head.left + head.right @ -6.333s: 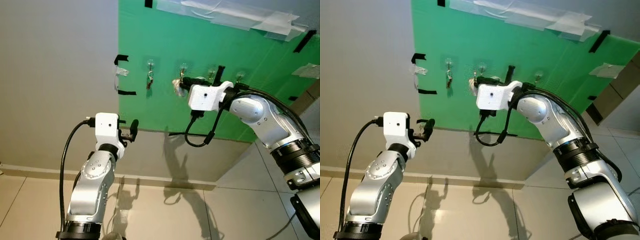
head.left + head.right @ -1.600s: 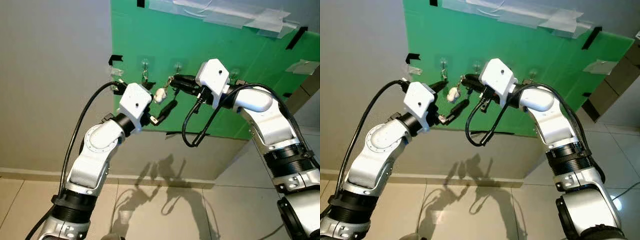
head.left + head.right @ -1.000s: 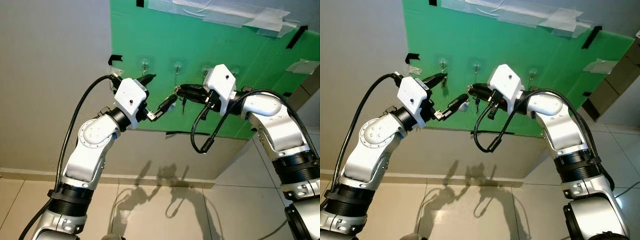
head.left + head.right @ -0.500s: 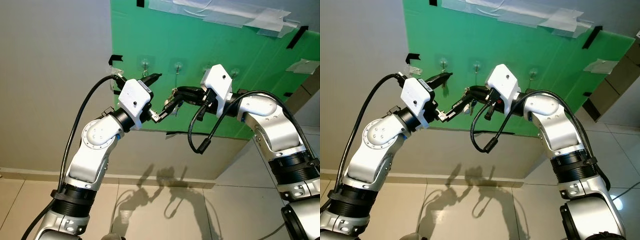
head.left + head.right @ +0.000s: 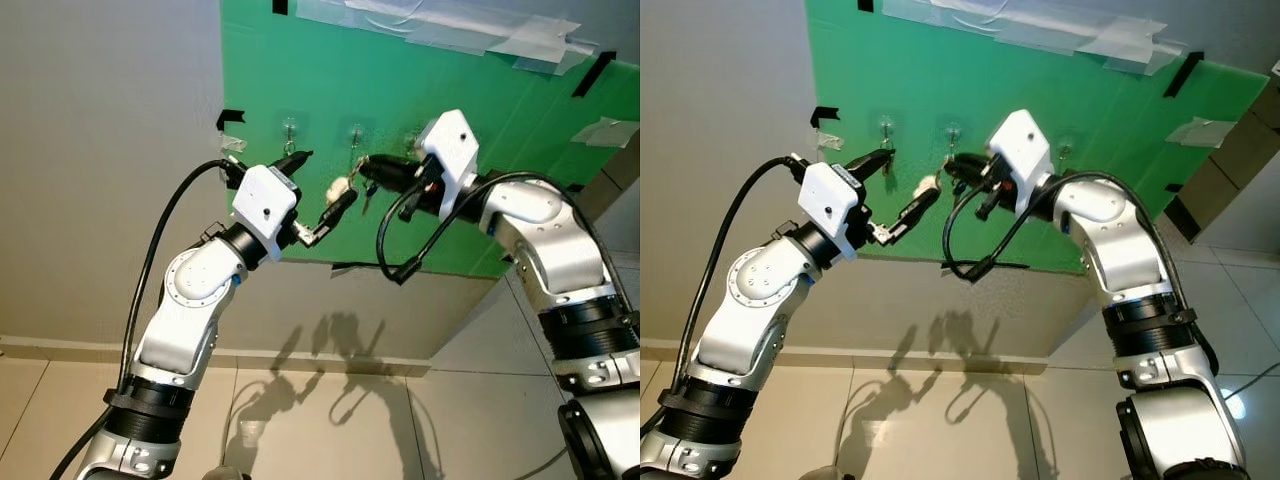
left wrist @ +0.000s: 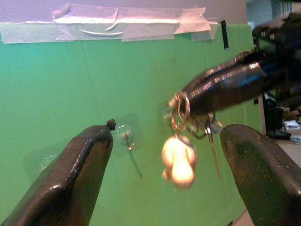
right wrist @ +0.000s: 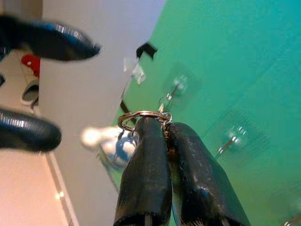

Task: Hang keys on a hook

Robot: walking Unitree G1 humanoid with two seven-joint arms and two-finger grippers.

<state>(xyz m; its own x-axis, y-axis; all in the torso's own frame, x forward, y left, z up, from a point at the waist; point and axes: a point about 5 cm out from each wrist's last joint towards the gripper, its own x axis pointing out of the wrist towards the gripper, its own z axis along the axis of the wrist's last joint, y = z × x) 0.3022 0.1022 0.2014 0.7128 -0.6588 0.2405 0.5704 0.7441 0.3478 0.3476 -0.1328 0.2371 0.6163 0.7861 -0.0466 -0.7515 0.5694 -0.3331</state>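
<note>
So the keys (image 6: 188, 141) are up in the air right in front of the green board (image 5: 480, 140), pinched by their metal ring in the right gripper (image 5: 364, 173). That gripper's two black fingers are squeezed tight together on the ring, which you see best in the right wrist view: the ring (image 7: 141, 117) loops around the fingertips, with a pale fob and something bluish dangling blurry below it. The head views just give you a little white blob (image 5: 928, 186) hanging off the fingertips, so the wrist cams really help here.

The left wrist view shows the other side of it: the cream-coloured fob (image 6: 178, 162) and a thin key hanging down from the ring, and a clear stick-on hook (image 6: 126, 136) on the board just to the left of the bunch. Can't tell from any view whether the ring is touching a hook yet.

The left gripper (image 5: 318, 185) is raised just left of the keys with its fingers spread wide, holding nothing; in its own wrist view its two fingers (image 6: 70, 179) sit either side of the bunch, well apart.

From the head views, the board has a row of clear hooks (image 5: 289, 128), black tape bits (image 5: 230, 118) at its left edge and clear tape strips along the top. Grey wall to the left, tiled floor (image 5: 330, 420) below with the arms' shadows on it.
</note>
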